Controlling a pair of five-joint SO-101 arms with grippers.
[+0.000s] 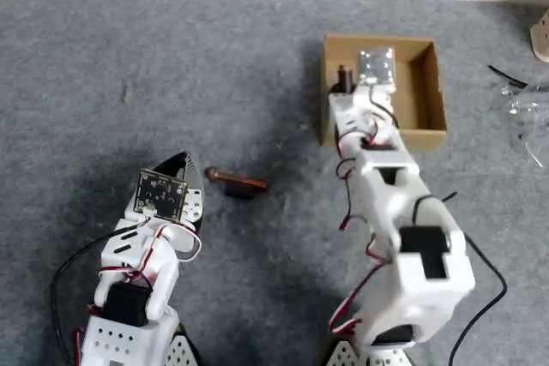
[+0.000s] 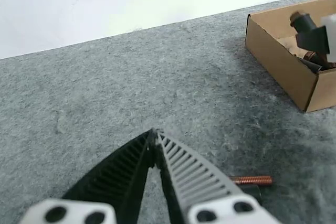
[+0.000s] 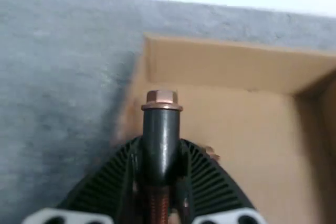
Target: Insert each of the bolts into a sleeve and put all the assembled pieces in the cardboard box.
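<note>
My right gripper [image 3: 160, 148] is shut on a black sleeve with a copper bolt through it [image 3: 161, 121]. It holds the piece upright over the left side of the cardboard box [image 1: 426, 92]. In the high view that gripper [image 1: 345, 83] hangs at the box's left wall. Another copper-and-black piece [image 2: 315, 59] lies inside the box [image 2: 283, 61]. On the grey mat between the arms lies a copper bolt with a black sleeve beside it; its threaded end [image 2: 252, 180] shows beside my left gripper [image 2: 155, 136]. The left gripper [image 1: 187, 163] is shut and holds nothing, just left of that bolt.
Clear plastic bits and thin cables [image 1: 521, 100] lie at the right edge of the mat, with a pale object [image 1: 541, 36] behind them. The right arm's body [image 1: 403, 212] stretches from the front edge up to the box. A white wall borders the mat's far side.
</note>
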